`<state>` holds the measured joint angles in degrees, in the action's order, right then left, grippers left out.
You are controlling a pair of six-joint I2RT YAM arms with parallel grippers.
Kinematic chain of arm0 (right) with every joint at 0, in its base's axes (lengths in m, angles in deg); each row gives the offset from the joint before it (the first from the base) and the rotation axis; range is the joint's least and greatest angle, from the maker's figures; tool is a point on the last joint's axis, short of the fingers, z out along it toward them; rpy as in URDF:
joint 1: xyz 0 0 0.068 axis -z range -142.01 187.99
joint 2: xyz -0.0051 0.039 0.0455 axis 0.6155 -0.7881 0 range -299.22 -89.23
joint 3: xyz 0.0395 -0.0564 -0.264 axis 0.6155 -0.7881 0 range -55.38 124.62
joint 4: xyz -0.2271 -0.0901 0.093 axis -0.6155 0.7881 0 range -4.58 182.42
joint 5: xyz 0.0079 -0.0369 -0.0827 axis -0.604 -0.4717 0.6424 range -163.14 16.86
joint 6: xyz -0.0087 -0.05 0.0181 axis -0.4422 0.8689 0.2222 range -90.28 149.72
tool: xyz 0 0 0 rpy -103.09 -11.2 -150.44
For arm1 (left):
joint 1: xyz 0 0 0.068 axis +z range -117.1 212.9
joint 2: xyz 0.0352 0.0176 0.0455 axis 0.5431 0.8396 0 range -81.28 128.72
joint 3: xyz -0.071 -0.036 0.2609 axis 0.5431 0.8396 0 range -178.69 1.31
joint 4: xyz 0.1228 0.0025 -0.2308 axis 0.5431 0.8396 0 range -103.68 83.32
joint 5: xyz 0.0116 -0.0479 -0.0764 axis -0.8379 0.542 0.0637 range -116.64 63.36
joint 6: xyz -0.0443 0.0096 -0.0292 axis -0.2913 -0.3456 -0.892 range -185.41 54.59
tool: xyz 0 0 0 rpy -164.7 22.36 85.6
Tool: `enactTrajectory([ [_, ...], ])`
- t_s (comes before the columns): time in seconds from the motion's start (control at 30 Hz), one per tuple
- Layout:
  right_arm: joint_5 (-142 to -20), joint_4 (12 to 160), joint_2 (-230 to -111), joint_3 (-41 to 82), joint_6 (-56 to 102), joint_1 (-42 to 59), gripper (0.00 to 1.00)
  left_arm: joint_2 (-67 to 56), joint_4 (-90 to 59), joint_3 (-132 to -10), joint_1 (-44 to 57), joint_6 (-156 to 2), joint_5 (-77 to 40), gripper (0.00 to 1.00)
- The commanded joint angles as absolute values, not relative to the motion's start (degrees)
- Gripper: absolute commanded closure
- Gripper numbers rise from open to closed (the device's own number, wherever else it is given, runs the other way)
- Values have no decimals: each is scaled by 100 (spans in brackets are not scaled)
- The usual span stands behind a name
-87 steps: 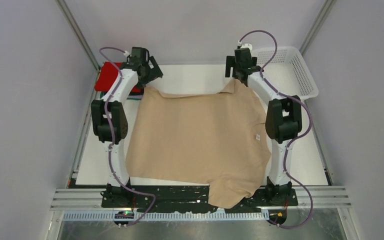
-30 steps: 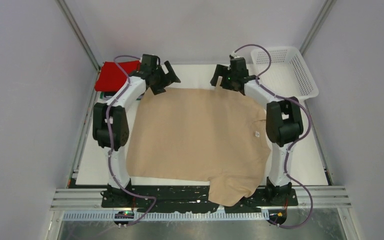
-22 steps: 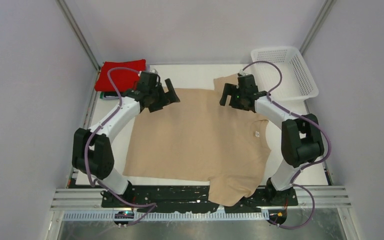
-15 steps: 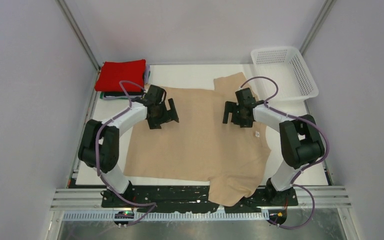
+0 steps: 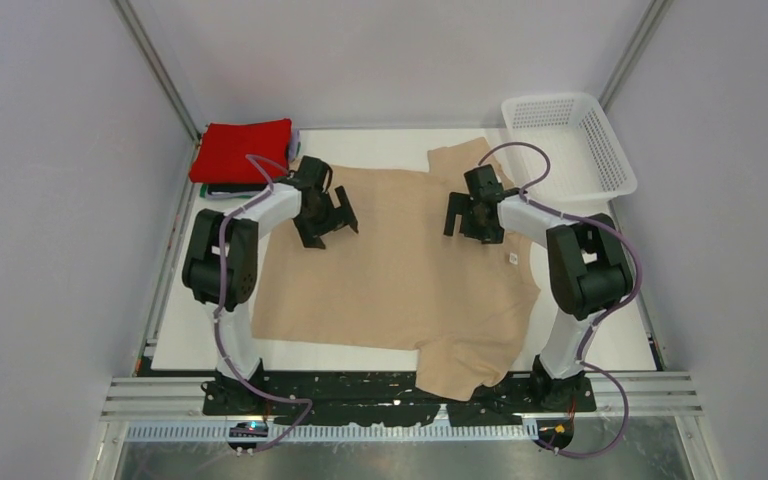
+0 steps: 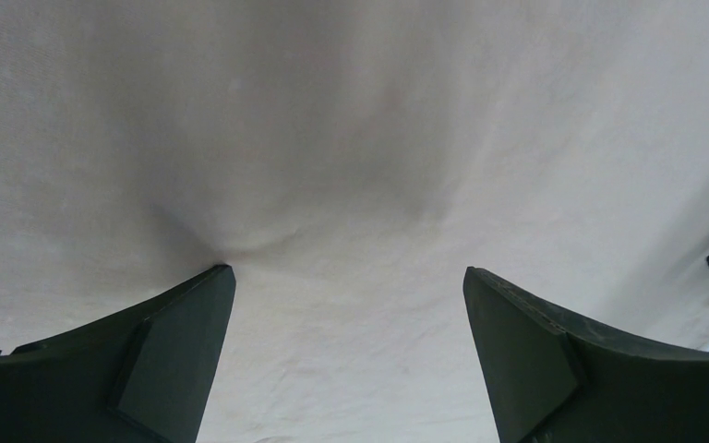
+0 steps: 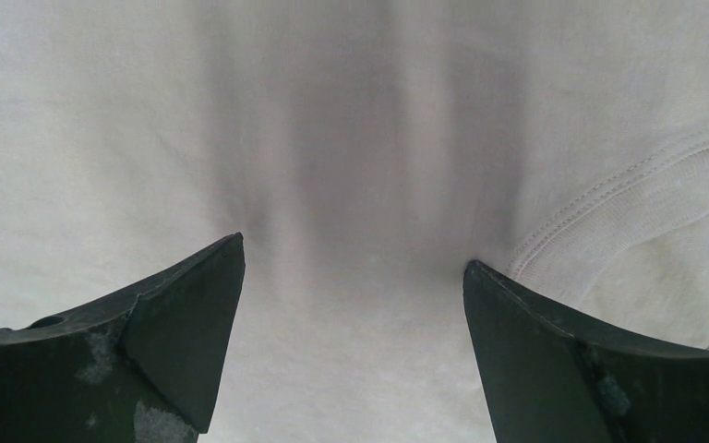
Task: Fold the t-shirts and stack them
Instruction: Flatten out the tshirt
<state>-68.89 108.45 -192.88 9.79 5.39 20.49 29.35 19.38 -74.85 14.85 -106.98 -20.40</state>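
Observation:
The beige t-shirt (image 5: pixel 400 270) lies spread flat across the white table, one sleeve hanging over the near edge and another at the far right. My left gripper (image 5: pixel 322 222) is open over the shirt's upper left part, its fingertips (image 6: pixel 212 286) pressing into the cloth (image 6: pixel 351 138). My right gripper (image 5: pixel 472 218) is open over the shirt's upper right part, next to the collar seam (image 7: pixel 628 185), with cloth (image 7: pixel 332 138) filling its view. A folded red shirt (image 5: pixel 245 150) tops a stack at the far left corner; darker folded shirts under it barely show.
A white mesh basket (image 5: pixel 600 150) stands at the far right corner. The white table (image 5: pixel 200 310) shows bare strips left and right of the shirt. Metal frame posts run up both back corners.
Both arms moved away from the shirt's far edge, which now lies flat with the far sleeve spread out. Both grippers moved nearer and down onto the shirt's middle, open.

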Motion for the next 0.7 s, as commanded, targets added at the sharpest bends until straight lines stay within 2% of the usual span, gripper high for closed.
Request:
enactTrajectory([
  [0.0, -6730, 10797, -19704, 1468, 455, 2181, 5, 3490, 1739, -7833, 1784, -10870, -1640, 0],
  [0.4, -6420, 11099, -20268, 2529, 585, 2362, 4, 3733, 2058, -8838, 1944, -10720, -1615, 0],
  [0.53, -6288, 11000, -19398, 2224, 611, 2303, 5, 2922, 2048, -8424, 1922, -10592, -1895, 0],
  [0.67, -5910, 10806, -18149, 1480, 792, 2003, 5, 1639, 1986, -7271, 1822, -10571, -2414, 0],
])
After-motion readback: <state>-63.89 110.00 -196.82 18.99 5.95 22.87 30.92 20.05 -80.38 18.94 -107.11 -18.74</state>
